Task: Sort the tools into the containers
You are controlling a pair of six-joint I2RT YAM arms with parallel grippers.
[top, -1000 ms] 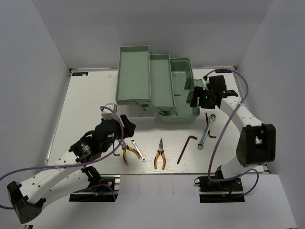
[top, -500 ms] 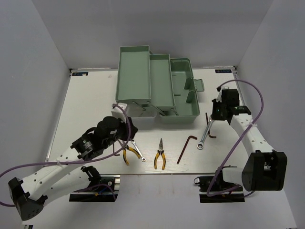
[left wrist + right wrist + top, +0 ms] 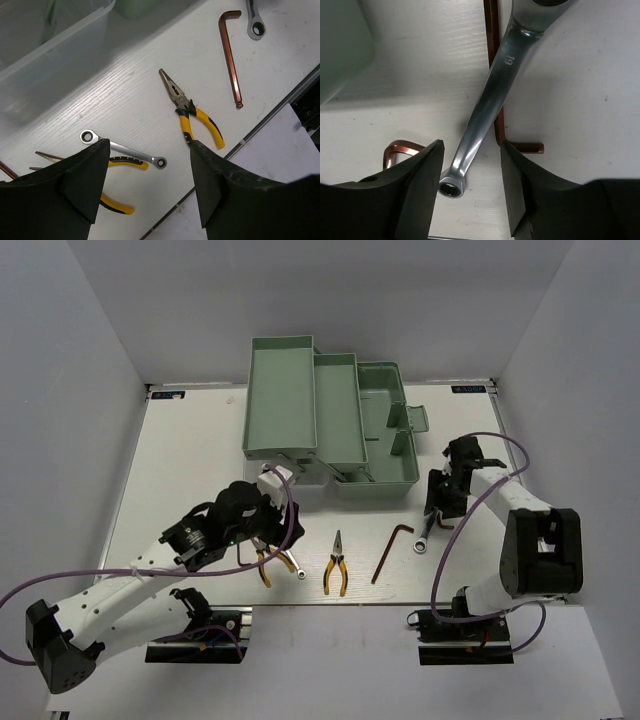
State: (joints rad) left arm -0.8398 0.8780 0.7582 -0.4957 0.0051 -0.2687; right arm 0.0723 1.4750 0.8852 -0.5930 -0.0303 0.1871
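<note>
Silver wrench [image 3: 486, 100] is straddled by the open, empty right gripper [image 3: 470, 165]; the hex key [image 3: 491, 30] underneath could be pinched too. Left gripper [image 3: 147, 172] is held wide, empty.

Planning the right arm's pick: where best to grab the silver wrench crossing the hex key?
Probably the flat shank of the wrench, between its small ring end and where it crosses the hex key, from above, with the right gripper closing across the narrow width: it lies nearly flat.
</note>
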